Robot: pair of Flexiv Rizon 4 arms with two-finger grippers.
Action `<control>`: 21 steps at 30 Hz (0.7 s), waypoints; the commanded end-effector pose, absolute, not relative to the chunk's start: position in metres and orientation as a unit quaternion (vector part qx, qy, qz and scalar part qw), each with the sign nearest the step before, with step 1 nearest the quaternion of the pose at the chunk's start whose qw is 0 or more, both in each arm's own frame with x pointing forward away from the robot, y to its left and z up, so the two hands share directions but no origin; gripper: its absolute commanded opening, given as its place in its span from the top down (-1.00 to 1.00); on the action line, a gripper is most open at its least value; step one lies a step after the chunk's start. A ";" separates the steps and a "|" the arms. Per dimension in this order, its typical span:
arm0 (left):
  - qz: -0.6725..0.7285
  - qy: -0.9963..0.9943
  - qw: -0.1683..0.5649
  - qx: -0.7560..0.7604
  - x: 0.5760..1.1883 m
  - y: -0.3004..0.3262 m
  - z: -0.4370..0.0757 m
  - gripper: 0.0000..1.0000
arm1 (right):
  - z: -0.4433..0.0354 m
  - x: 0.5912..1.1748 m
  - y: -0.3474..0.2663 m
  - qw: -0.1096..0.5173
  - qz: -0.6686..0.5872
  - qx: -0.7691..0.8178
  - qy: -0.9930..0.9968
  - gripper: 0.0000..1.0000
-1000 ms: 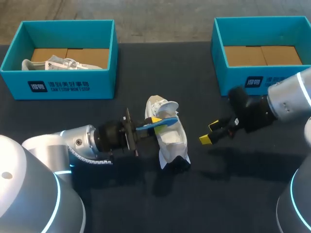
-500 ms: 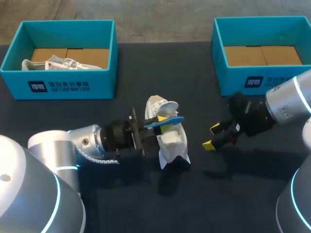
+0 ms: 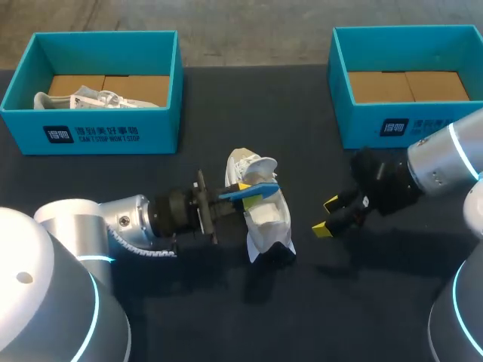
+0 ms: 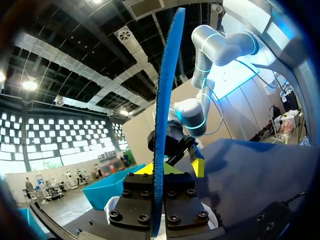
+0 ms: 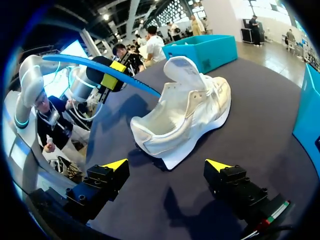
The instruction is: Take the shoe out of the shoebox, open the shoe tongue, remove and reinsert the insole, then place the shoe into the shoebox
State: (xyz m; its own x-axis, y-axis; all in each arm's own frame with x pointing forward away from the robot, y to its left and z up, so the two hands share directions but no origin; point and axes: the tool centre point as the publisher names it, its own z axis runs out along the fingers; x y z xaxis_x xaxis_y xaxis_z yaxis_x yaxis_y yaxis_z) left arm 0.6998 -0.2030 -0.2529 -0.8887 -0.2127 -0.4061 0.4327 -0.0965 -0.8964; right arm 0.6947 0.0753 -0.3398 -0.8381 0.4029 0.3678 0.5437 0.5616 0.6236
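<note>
Shoe (image 3: 268, 219) rests on the dark table (image 3: 226, 317). Left gripper (image 3: 249, 192) clamps the blue insole (image 3: 268, 188) just above the shoe. Right gripper (image 3: 326, 216), spread wide, sits beside the shoe without touching it.

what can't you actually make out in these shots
- Head view: whether the tip of the insole is inside the shoe; the insole and the left gripper cover the opening.
- Left wrist view: nearly all of the shoe, behind the gripper's body and the edge-on insole.
- Head view: the lower part of the second shoe, behind the front wall of the left box.
</note>
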 end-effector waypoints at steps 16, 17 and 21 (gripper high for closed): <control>-0.727 0.647 0.213 0.079 0.698 -0.195 -0.267 1.00 | -0.355 0.695 0.084 0.099 -0.375 -0.272 -0.881 -1.00; -0.727 0.648 0.213 0.078 0.698 -0.194 -0.268 1.00 | -0.355 0.695 0.085 0.100 -0.375 -0.272 -0.881 -1.00; -0.724 0.652 0.213 0.076 0.699 -0.193 -0.271 1.00 | -0.356 0.694 0.086 0.099 -0.369 -0.271 -0.884 -1.00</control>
State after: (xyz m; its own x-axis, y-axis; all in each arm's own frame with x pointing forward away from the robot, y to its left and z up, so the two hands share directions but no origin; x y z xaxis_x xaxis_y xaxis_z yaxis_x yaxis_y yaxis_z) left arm 0.7000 -0.1926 -0.2695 -0.8987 -0.2065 -0.3870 0.4065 -0.0609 -0.9116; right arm 0.6921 0.0808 -0.3544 -0.8351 0.3991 0.3786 0.5495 0.5740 0.6071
